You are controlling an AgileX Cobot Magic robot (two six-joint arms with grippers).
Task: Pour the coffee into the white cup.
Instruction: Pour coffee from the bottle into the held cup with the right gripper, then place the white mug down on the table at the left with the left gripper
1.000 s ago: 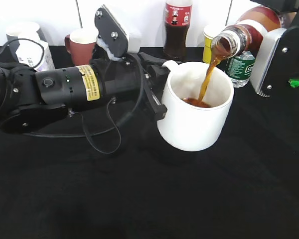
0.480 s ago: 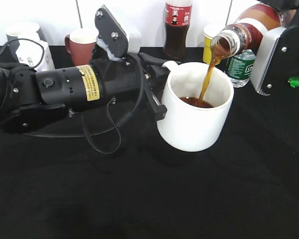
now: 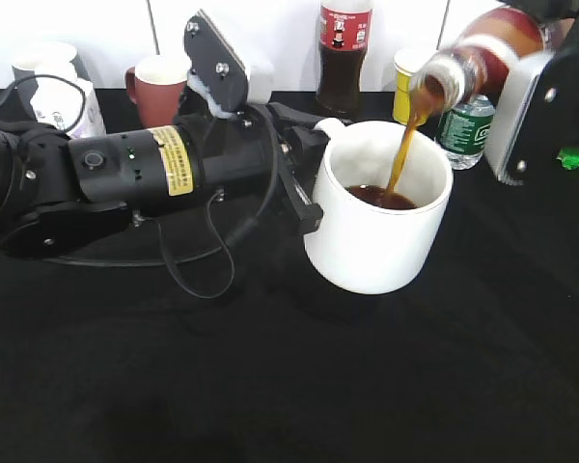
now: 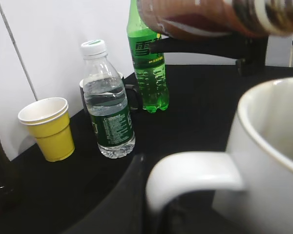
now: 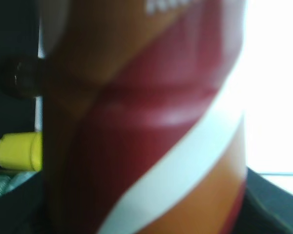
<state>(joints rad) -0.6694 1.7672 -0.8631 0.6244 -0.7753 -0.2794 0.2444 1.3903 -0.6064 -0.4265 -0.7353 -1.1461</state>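
The white cup (image 3: 372,236) is held in the air above mid-table with brown coffee inside. My left gripper (image 3: 304,183) is shut on its loop handle (image 4: 190,170) from the left. My right gripper (image 3: 523,82) is shut on the coffee bottle (image 3: 482,53) and holds it tilted above the cup's right rim. A brown stream (image 3: 401,154) runs from the bottle's mouth into the cup. In the right wrist view the bottle's brown, red and white wrap (image 5: 146,122) fills the frame and hides the fingers. The bottle (image 4: 210,14) also shows at the top of the left wrist view.
Along the back wall stand a dark cola bottle (image 3: 344,53), a dark red mug (image 3: 157,87), a yellow paper cup (image 4: 46,127), a clear water bottle (image 4: 108,114) and a green bottle (image 4: 149,63). White cups (image 3: 53,82) stand at the far left.
The coffee level in the white cup has risen. The bottle's base has lifted a little, so it tilts more steeply. The left arm and the cup have not moved.
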